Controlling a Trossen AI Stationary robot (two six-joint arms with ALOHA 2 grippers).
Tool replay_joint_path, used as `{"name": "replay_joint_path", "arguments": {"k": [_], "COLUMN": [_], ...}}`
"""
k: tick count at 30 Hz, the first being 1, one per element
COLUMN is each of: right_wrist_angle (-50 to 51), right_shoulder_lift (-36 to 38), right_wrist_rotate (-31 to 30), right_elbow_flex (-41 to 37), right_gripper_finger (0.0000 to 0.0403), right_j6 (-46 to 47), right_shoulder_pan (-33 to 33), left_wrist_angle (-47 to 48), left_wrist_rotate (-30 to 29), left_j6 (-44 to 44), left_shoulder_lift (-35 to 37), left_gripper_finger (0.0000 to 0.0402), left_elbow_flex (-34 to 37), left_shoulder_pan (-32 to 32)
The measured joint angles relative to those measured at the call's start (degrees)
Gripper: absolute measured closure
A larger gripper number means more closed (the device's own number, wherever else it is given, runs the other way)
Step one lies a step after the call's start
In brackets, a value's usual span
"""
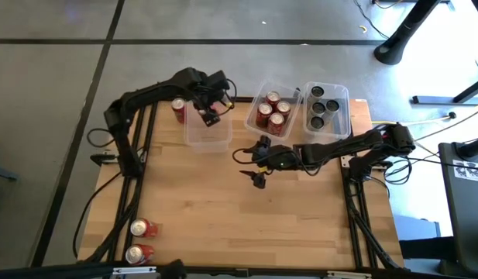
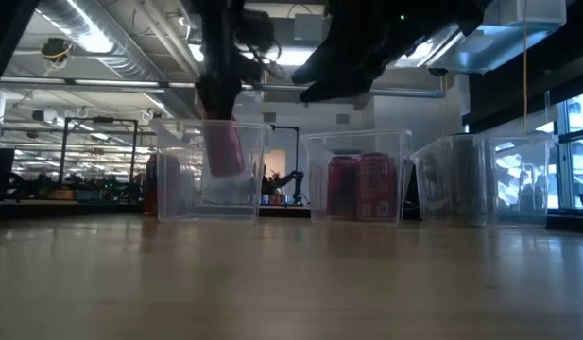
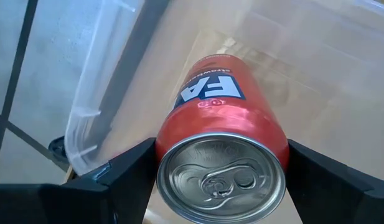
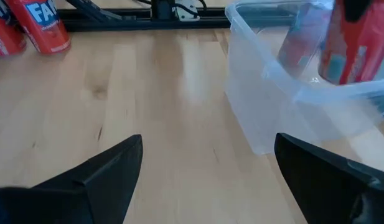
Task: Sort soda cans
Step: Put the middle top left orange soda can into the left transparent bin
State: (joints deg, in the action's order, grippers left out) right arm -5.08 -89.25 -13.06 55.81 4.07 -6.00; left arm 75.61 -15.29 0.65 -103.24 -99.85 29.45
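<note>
Glossy red soda can [image 3: 220, 152] — gripped in left tool [image 3: 220, 177] inside clear bin [image 1: 206, 133]; right tool [image 4: 204, 168] wide.

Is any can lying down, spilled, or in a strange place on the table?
Nothing looks spilled or damaged. Two red cans stand upright at the table's near left corner. The left gripper holds a tilted red can over the clear bin.

Red can [image 3: 220, 146] gripped over left bin; four red, four black binned; two red at table corner.
</note>
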Motion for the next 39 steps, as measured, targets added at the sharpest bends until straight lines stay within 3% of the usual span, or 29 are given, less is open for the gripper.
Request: {"name": "replay_joint_path", "arguments": {"k": [15, 39], "right_wrist_angle": [-2.45, -2.49], "right_shoulder_lift": [-3.81, -3.81], "right_wrist_rotate": [0.02, 0.61], "right_elbow_flex": [-0.02, -0.07], "right_gripper_finger": [0.0042, 0.0042], "right_j6": [0.11, 0.11], "right_shoulder_pan": [0.01, 0.0], "left_wrist_angle": [-5.96, -15.24], "left_wrist_rotate": [0.86, 2.89], "left_j6": [-0.29, 0.9], "left_shoulder_lift": [-6.05, -7.28], "left_gripper_finger": [0.01, 0.01], "left_elbow_flex": [0.03, 6.8], "left_shoulder_pan": [3.13, 5.12]}}
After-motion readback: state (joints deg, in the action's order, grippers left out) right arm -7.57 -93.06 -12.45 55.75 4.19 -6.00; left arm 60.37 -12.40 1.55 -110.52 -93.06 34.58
